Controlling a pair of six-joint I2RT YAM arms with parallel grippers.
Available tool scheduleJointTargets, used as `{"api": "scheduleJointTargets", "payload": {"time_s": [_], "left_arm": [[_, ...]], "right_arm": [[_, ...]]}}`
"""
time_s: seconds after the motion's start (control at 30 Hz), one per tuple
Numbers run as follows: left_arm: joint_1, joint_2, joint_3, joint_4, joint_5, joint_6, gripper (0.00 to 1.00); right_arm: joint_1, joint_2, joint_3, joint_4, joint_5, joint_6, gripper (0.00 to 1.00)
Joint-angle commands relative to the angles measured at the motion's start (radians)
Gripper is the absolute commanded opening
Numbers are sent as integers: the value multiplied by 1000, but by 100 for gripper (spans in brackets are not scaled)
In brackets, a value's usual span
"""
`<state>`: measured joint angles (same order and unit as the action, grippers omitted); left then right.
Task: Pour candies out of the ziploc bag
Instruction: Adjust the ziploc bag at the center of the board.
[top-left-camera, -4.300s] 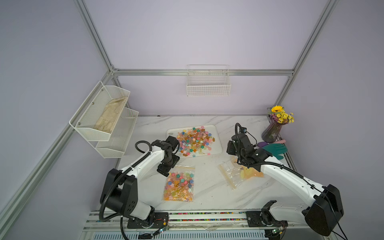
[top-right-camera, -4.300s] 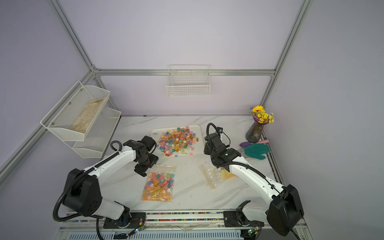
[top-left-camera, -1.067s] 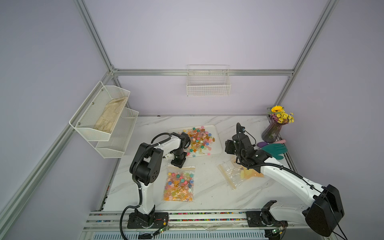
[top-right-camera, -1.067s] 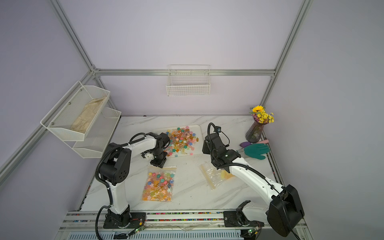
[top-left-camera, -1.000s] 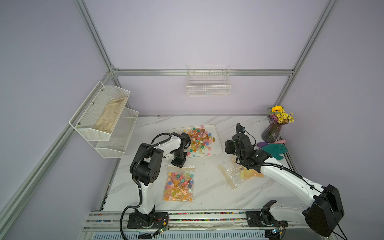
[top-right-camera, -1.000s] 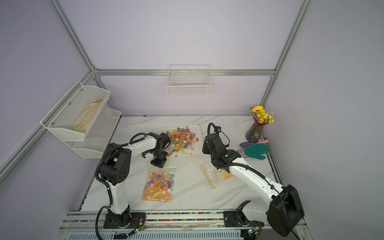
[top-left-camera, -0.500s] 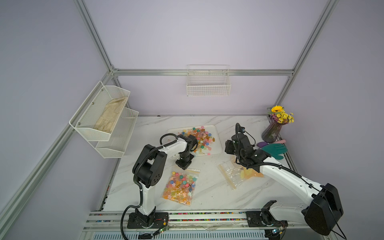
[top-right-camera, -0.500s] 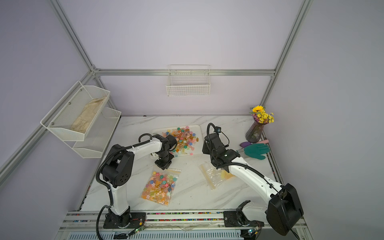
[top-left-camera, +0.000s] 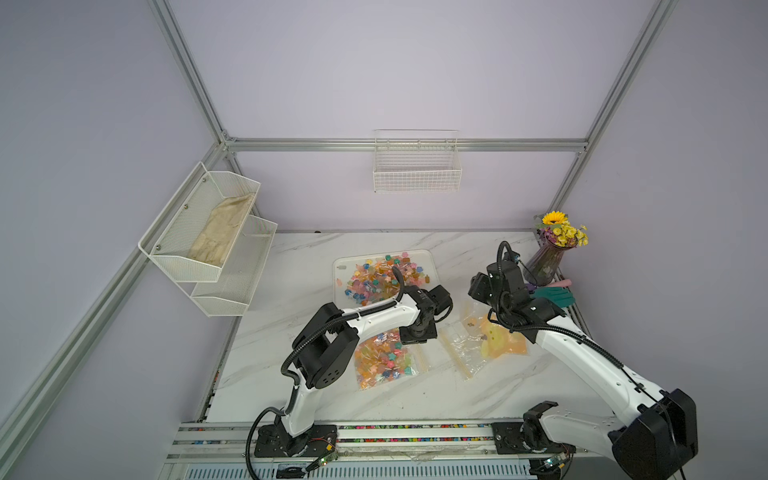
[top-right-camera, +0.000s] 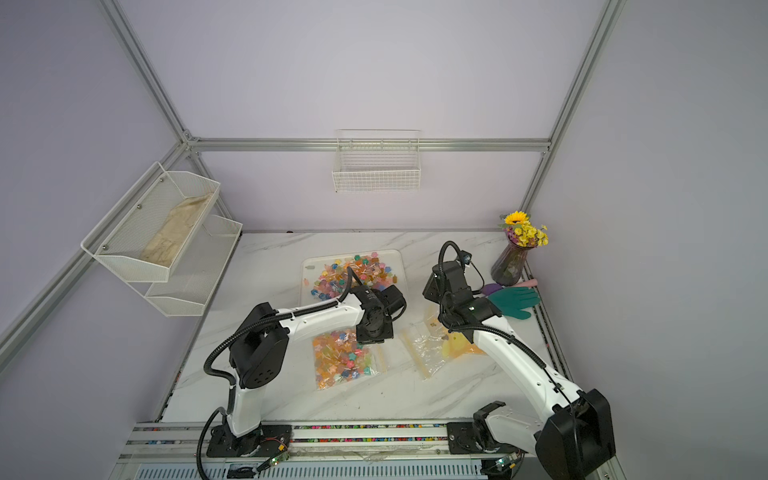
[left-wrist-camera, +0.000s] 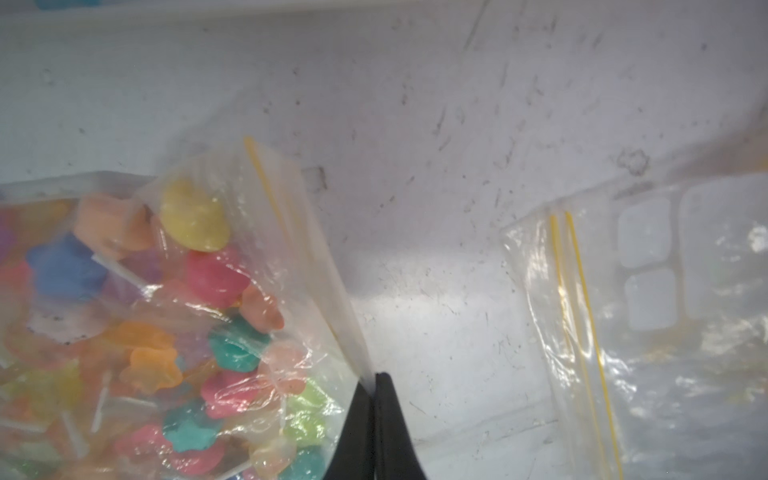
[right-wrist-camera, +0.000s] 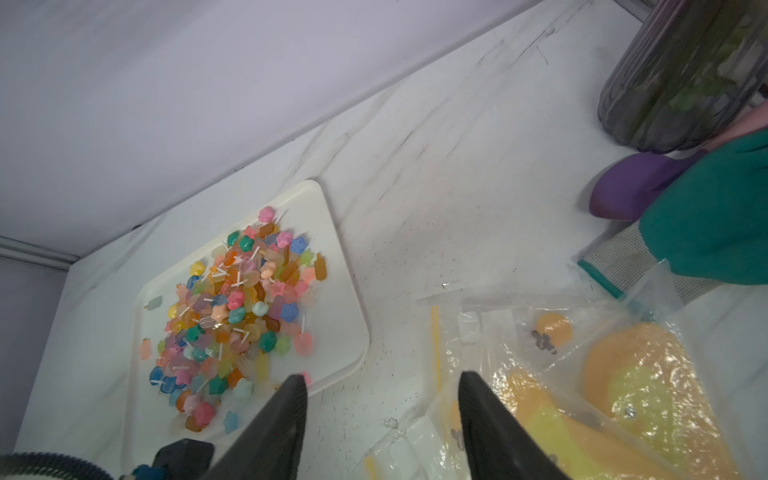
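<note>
Left gripper (left-wrist-camera: 375, 376) pinched closed on the zip-edge corner of the bag (left-wrist-camera: 291, 232), candies (left-wrist-camera: 216, 278) inside the bag just beside it, bag body resting on the table (left-wrist-camera: 457, 166), right gripper (right-wrist-camera: 382, 376) spread wide, holding nothing, between tray (right-wrist-camera: 334, 307) of loose candies (right-wrist-camera: 241, 307) and second bag (right-wrist-camera: 623, 374).

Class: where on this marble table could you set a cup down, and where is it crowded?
Bare marble: the left strip between the white mesh wall shelf and the white tray; the front strip between the clear ziploc bag of multicoloured candies and the rail. Crowded: the right back corner, with purple glass vase, teal glove, crumpled clear bag.
</note>
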<state>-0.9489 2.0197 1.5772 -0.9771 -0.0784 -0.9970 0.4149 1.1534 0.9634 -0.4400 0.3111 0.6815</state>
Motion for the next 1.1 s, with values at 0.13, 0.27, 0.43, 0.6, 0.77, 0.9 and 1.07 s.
{"api": "scheduleJointTargets", "payload": {"time_s": [0.13,0.27,0.43,0.6,0.77,0.9,1.07], "left_arm": [[-71,-111,-127,106,-12,150,0],[-71,-162,-196,198,4,167,6],[-69,-226,-214,245,-61,184,53],[-64,-257,-233,257,-71,192,56],[-64,-248,-250,261,-48,201,55],[-66,-234,-263,261,-29,204,55],[-71,-198,-263,257,-27,192,56]], "right_arm": [[-10,-6,-1,-47,-38,45,61],[-11,-6,-4,-49,-35,50,61],[-13,-11,-12,-58,-43,50,63],[-14,-3,-36,-73,-113,53,64],[-17,-12,-81,-91,-207,68,64],[-21,-19,-113,-94,-288,81,65],[-24,-15,-131,-90,-342,98,66]]}}
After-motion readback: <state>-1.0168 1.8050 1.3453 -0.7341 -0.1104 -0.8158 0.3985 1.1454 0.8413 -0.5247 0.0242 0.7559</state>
